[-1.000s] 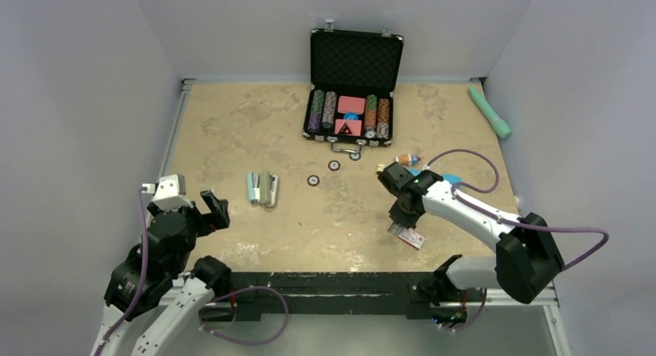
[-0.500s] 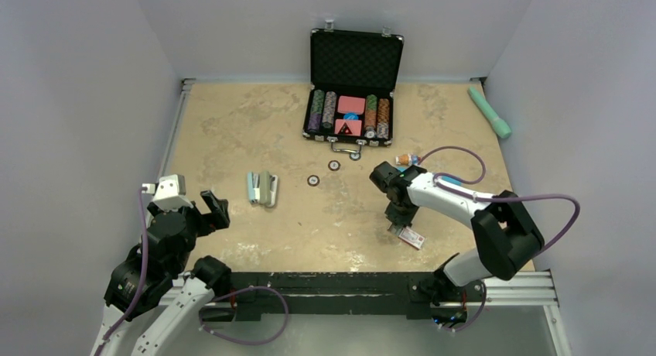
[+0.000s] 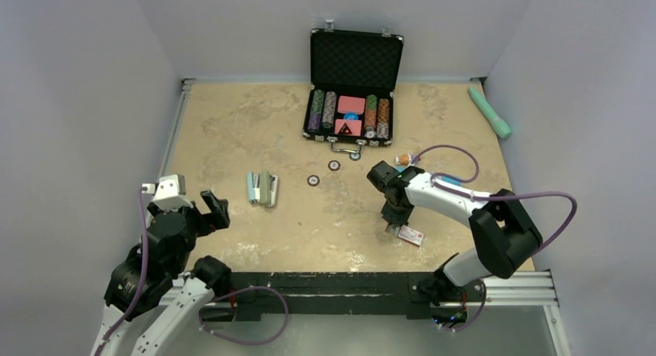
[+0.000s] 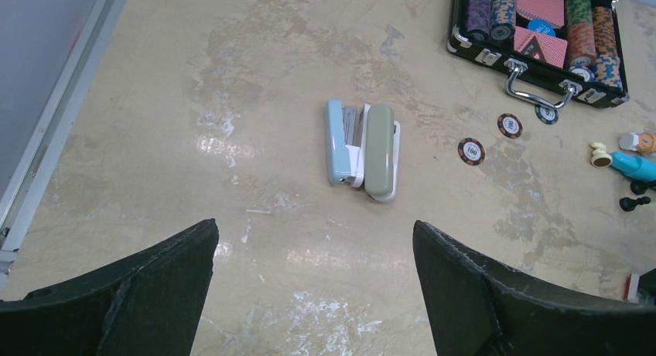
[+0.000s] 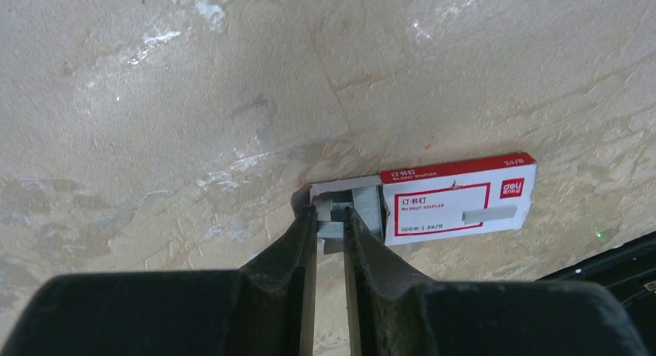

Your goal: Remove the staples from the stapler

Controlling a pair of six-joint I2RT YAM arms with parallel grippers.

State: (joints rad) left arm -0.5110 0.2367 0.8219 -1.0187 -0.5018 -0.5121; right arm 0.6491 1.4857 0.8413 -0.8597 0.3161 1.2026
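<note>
Two arms are doing different jobs. The right gripper (image 5: 331,217) is working low over the table (image 3: 232,124) at the open end of the staple box (image 5: 456,205). Its jaws are drawn almost together on a short grey strip of staples (image 5: 363,207) that is poking out of the box mouth. The narrow pinch suits a thin, slippery strip, and coming in along the box's length looks meant to line the strip up with the opening. Whether the strip is going in or is only being steadied there, I cannot tell.

The staplers are lying well apart from all this, on the left half of the table and ahead of the left arm. They are two separate staplers, a blue one and an olive one, lying side by side. From the wrist view I cannot tell whether staples are remaining in either of them.

The left gripper (image 4: 313,226) is hanging back near the table's edge with its jaws spread wide and holding nothing. It is pointing at the staplers, probably so that it is ready to steady or close one while the other arm is dealing with the box
</note>
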